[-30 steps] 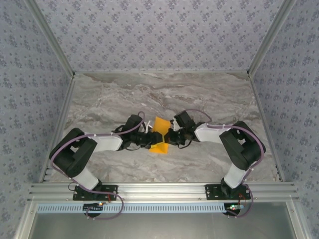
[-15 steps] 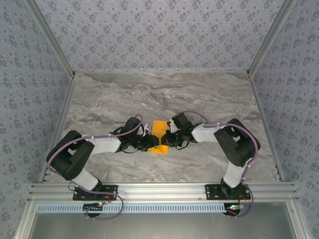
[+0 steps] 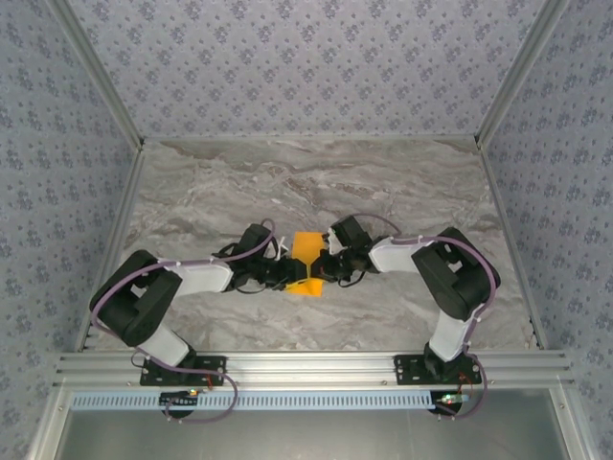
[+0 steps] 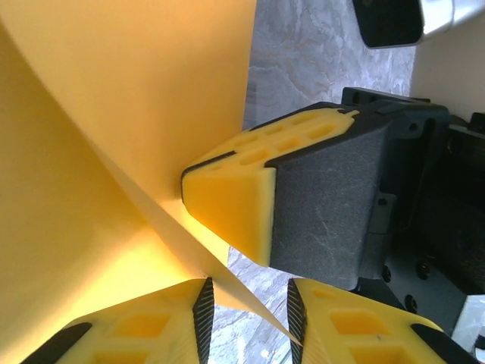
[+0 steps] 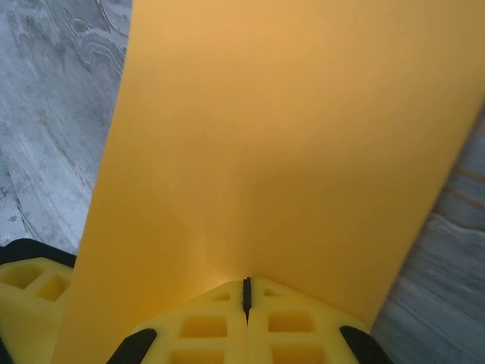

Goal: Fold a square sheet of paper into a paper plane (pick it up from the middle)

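Marbled table (image 3: 402, 192) backs plain bright orange paper (image 3: 306, 257), bent along one fold.

I find nothing to read: no words, labels, brands, numbers or signs. The thin bright orange sheet of paper (image 5: 288, 136) clamped between my right fingers (image 5: 295, 334) is plain on the face I see. My yellow left fingers (image 4: 136, 334) carry no marking. The grey marbled bench (image 3: 402, 182) beyond my fingers shows only veining, and the blue-grey wallpaper (image 3: 306, 67) only a small repeating flower print.
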Motion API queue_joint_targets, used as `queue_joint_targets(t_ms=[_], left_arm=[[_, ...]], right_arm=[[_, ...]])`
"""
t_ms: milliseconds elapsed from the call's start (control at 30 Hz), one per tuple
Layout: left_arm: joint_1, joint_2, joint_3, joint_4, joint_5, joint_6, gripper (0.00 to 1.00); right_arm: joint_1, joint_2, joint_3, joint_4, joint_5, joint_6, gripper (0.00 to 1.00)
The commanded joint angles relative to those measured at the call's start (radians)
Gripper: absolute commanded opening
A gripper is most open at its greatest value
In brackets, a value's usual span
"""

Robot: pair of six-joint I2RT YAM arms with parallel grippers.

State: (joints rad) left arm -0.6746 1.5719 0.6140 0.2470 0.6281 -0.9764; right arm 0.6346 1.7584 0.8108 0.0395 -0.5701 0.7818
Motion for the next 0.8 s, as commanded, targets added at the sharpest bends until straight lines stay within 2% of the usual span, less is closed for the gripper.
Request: queue_joint_targets(t_ms=[0,300,467,567,633,767], left_arm=[[-0.004,0.027,0.044,0.046,0.027,0.018,0.38],[-0.004,0.059,0.062,0.07,0.041,0.014,0.47],[-0.004,0.071,0.064,0.073,0.036,0.018,0.51],[-0.004,0.077,0.062,0.082,0.036,0.016,0.5],[-0.003,0.08,0.064,0.083,0.035,0.018,0.45],[-0.004,0.086,0.064,0.081,0.03,0.018,0.34]], right_arm=[[-0.02,-0.069,-0.027,-0.035,0.024,-0.001,0.02],[-0.051,-0.117,-0.067,-0.058,0.053,0.002,0.07],[-0.07,-0.177,-0.099,-0.04,0.078,0.007,0.16],[-0.077,-0.198,-0.121,0.008,0.06,0.015,0.27],[-0.076,-0.201,-0.131,0.042,0.036,0.019,0.33],[-0.067,-0.186,-0.124,0.086,0.002,0.021,0.38]])
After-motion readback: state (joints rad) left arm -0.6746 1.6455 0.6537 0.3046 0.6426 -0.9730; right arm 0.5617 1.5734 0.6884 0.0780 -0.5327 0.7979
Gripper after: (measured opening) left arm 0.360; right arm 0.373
